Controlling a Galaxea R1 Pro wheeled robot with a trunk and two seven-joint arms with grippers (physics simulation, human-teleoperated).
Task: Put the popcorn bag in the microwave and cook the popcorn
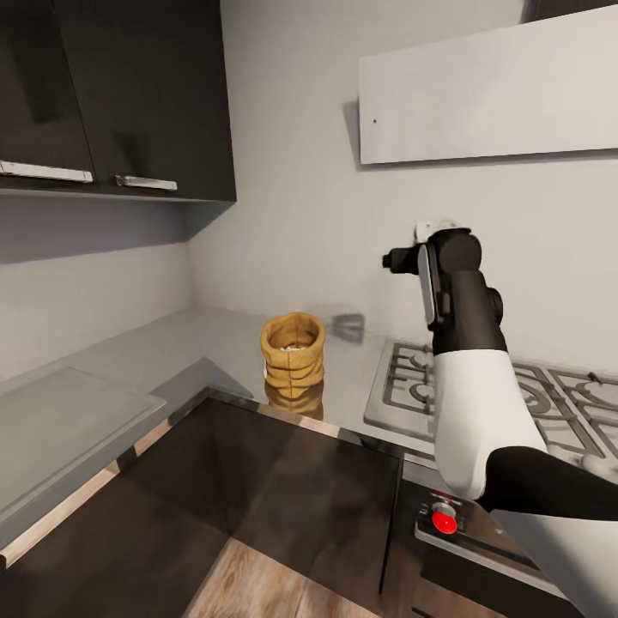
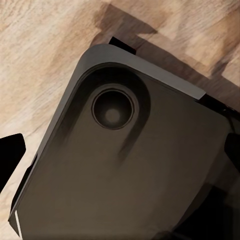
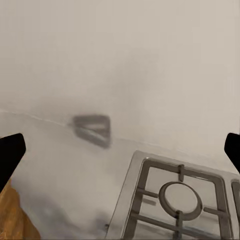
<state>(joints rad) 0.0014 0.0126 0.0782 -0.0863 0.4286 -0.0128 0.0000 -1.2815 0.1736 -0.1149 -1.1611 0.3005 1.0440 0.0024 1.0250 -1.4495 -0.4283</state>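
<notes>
Tan-orange paper, crumpled and plain, marks the popcorn bag (image 1: 293,353), which stands upright on the grey surface (image 1: 154,343) close to its front edge, a little way from the near corner of the steel hob (image 1: 481,390) and well out from the back wall. Its rolled top gapes open (a pale something shows inside, too small to name), and its base mirrors faintly in the glossy top. It stands alone and untouched, so I judge the pickup has not begun. The right arm (image 1: 468,378) rises over the hob, its wrist level with the wall above the bag and pointed toward that wall rather than down at the bag; from the head view the end effector's fingers cannot be made out past the wrist housing. The right wrist view fills that gap: the right end effector (image 3: 120,150) shows one dark fingertip at each side of the frame, spread wide with nothing between them, so it is open and empty. That same view catches a sliver of the bag's orange side beside one fingertip, plus the hob grate and the hand's grey shadow (image 3: 92,128) at the foot of the wall, suggesting the hand is aimed past the bag and must swing toward it and descend. The left wrist view looks down at wooden floor (image 2: 35,60) and a dark rounded housing; that end effector is open and empty too.
</notes>
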